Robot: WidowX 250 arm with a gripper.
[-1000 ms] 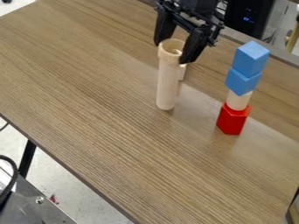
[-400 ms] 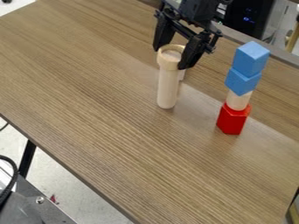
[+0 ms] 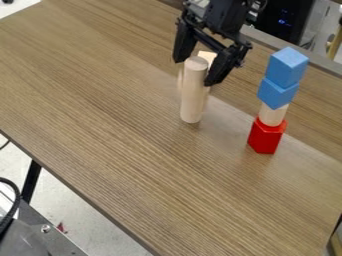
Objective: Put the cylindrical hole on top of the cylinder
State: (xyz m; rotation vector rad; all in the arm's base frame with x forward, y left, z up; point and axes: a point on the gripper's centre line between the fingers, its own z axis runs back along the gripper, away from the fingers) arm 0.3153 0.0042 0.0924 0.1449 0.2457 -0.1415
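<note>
Cylinder (image 3: 193,95) stands bare-topped on the worktop (image 3: 100,105), gripper (image 3: 196,71) open by its top. Pale piece (image 3: 208,55) behind is probably the ring, so I'd grab that, lift and line up.

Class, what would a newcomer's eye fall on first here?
Probably the tower at right: two blue blocks above a pale piece and a red block. Next, the upright pale cylinder near the middle, with the black gripper at its top.
</note>
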